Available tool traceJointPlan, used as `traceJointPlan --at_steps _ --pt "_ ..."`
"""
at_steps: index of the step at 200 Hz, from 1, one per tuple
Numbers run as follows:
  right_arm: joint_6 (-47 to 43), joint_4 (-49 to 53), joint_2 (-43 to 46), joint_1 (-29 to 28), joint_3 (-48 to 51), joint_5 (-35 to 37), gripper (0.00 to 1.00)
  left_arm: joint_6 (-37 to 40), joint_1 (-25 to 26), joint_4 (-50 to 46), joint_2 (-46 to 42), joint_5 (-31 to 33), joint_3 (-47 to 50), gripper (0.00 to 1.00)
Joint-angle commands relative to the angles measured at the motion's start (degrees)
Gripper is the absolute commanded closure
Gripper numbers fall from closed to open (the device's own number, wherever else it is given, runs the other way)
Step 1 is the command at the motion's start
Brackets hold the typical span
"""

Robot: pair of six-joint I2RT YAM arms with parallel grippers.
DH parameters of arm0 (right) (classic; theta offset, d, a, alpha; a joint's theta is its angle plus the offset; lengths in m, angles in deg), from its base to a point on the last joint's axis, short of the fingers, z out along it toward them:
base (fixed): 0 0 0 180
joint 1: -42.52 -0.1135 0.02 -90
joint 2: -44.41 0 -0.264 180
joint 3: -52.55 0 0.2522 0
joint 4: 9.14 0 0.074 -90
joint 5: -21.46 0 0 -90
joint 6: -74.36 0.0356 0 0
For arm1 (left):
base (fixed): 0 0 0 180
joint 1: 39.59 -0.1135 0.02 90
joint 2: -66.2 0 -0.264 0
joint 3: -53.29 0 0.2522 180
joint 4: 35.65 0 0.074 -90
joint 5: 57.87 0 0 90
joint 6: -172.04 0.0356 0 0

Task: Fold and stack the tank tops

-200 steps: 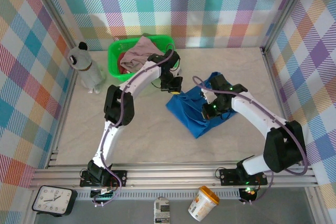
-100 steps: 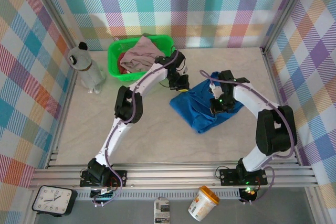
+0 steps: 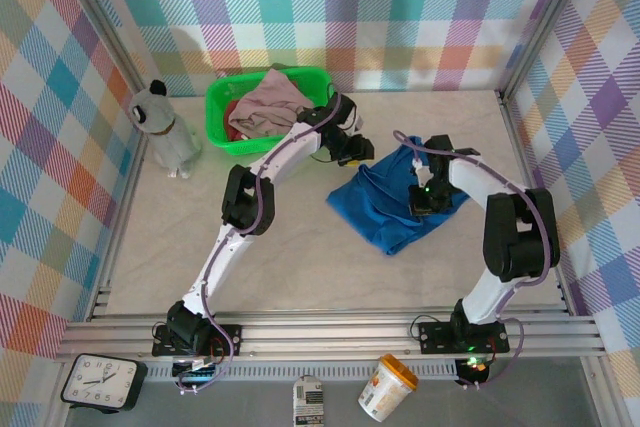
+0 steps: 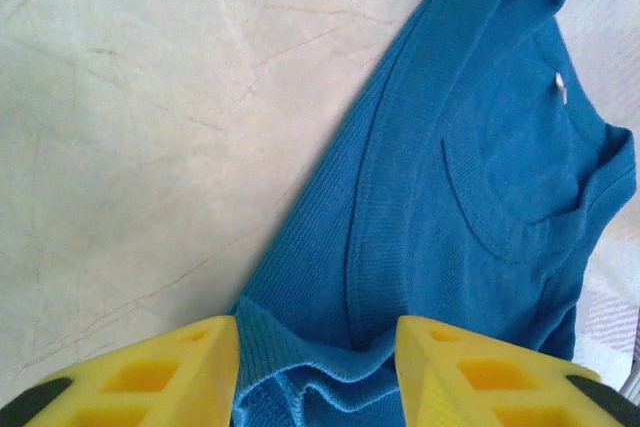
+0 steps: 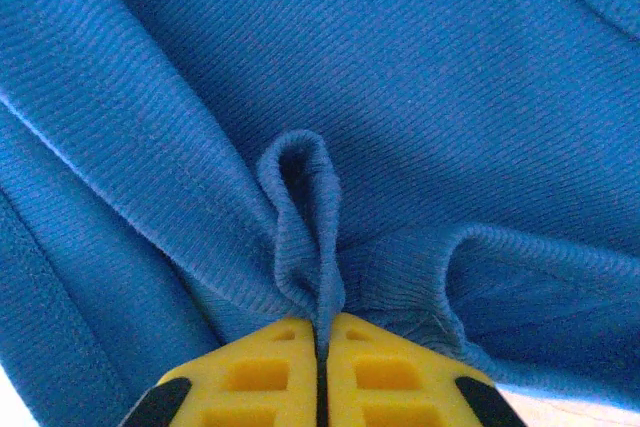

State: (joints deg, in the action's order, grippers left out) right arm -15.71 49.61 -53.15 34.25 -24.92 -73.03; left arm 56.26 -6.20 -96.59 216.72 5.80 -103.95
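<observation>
The royal blue tank top (image 3: 385, 215) lies rumpled on the pale table right of centre. My left gripper (image 3: 358, 152) is at its far left corner. In the left wrist view the left gripper (image 4: 318, 332) stands open, and a loose fold of the blue top (image 4: 480, 147) lies between its yellow fingers (image 4: 150, 377). My right gripper (image 3: 421, 197) is on the top's right side. It is shut in the right wrist view (image 5: 322, 325), pinching a raised ridge of blue cloth (image 5: 300, 207). A mauve-pink tank top (image 3: 270, 97) and a dark red one (image 3: 233, 109) lie in the basket.
The green plastic basket (image 3: 215, 132) stands at the back left. A grey plush figure (image 3: 166, 129) stands left of it. Plaid walls close in the back and both sides. A clock (image 3: 98, 382), a can (image 3: 309, 402) and a tub (image 3: 388, 387) sit below the front rail.
Both grippers have shifted to the right and back, dragging the blue top with them. The left gripper has opened and let go of the cloth edge. The right stays pinched on its fold.
</observation>
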Motion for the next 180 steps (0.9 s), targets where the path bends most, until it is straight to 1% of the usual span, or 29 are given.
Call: traceJointPlan --at_steps 1,29,41,54,70,83,110,134,146,156,180 --pt "3.54 -0.42 1.22 1.97 1.45 1.11 0.86 0.88 0.76 0.98 -4.17 0.35 -1.80 0.52" --pt "5.48 -0.19 2.64 3.82 2.17 4.52 0.80 3.34 1.13 -3.29 -7.23 1.94 -1.48 0.50" --pt "5.54 -0.59 4.63 3.97 2.39 6.26 0.74 4.64 1.46 -5.66 -8.85 2.99 -0.22 0.49" --pt "5.23 -1.17 7.30 4.02 2.53 6.72 0.67 6.04 2.21 -6.75 -11.29 4.18 3.73 0.49" --pt "3.60 -1.67 11.08 3.93 2.89 4.67 0.64 7.29 3.34 -6.90 -14.86 5.18 10.52 0.49" --pt "1.74 -2.12 14.11 3.58 4.02 2.16 0.61 8.06 4.33 -7.16 -17.68 7.19 16.33 0.49" --pt "-3.90 -3.49 17.93 -1.11 7.11 2.12 0.54 7.63 5.53 -3.34 -24.02 9.74 29.71 0.49" --pt "-9.74 -6.15 18.00 -5.14 9.15 2.56 0.51 6.53 6.04 1.64 -27.64 8.40 39.66 0.49" --pt "-11.91 -7.92 16.90 -6.79 9.83 3.34 0.51 6.11 6.51 3.04 -28.00 7.87 42.92 0.50" --pt "-13.61 -8.98 15.42 -8.12 10.09 3.98 0.51 6.41 7.00 2.91 -27.96 8.63 44.61 0.50" --pt "-15.46 -10.12 10.49 -10.31 8.24 10.52 0.50 6.94 7.13 3.29 -28.00 11.46 47.72 0.50"
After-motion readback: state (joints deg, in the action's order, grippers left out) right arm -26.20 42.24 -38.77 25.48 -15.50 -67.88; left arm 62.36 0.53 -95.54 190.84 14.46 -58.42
